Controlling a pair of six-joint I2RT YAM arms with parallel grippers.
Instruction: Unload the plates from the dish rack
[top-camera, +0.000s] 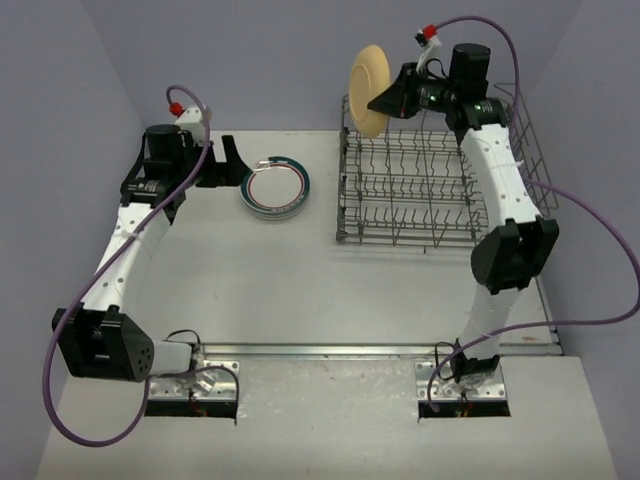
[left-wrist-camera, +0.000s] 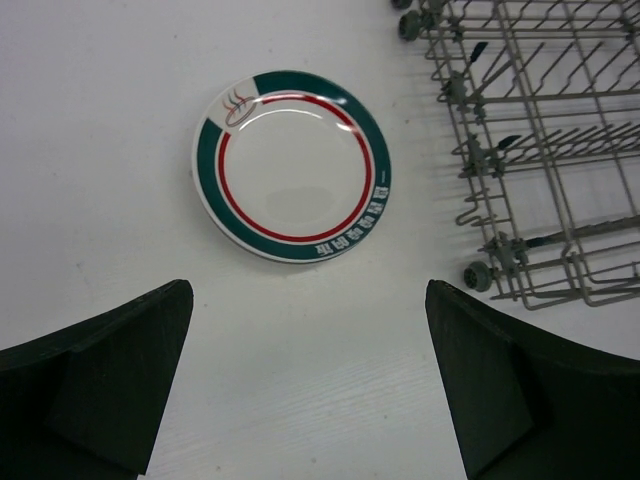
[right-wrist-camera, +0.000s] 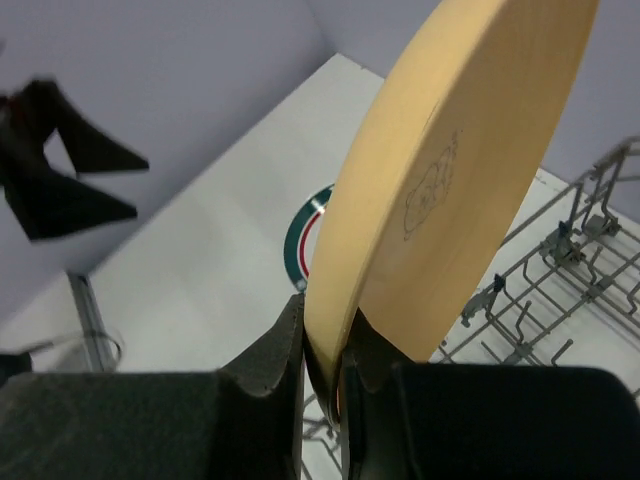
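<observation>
Right wrist view: the right gripper (right-wrist-camera: 325, 345) pinches the lower rim of the tan plate (right-wrist-camera: 450, 180), which stands on edge and tilted. The right arm is extended forward with its elbow bent, the wrist held high over the far left corner of the dish rack (top-camera: 410, 195). The left gripper (left-wrist-camera: 308, 290) is spread wide, its arm stretched forward and facing the stack of banded plates (top-camera: 275, 188) lying flat on the table (top-camera: 300, 290), left of the rack.

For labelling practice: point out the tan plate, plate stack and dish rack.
tan plate (right-wrist-camera: 450, 190): right wrist view, stamped face.
plate stack (left-wrist-camera: 292, 165): left wrist view, top plate's centre.
dish rack (top-camera: 410, 185): top external view, middle tines.
</observation>
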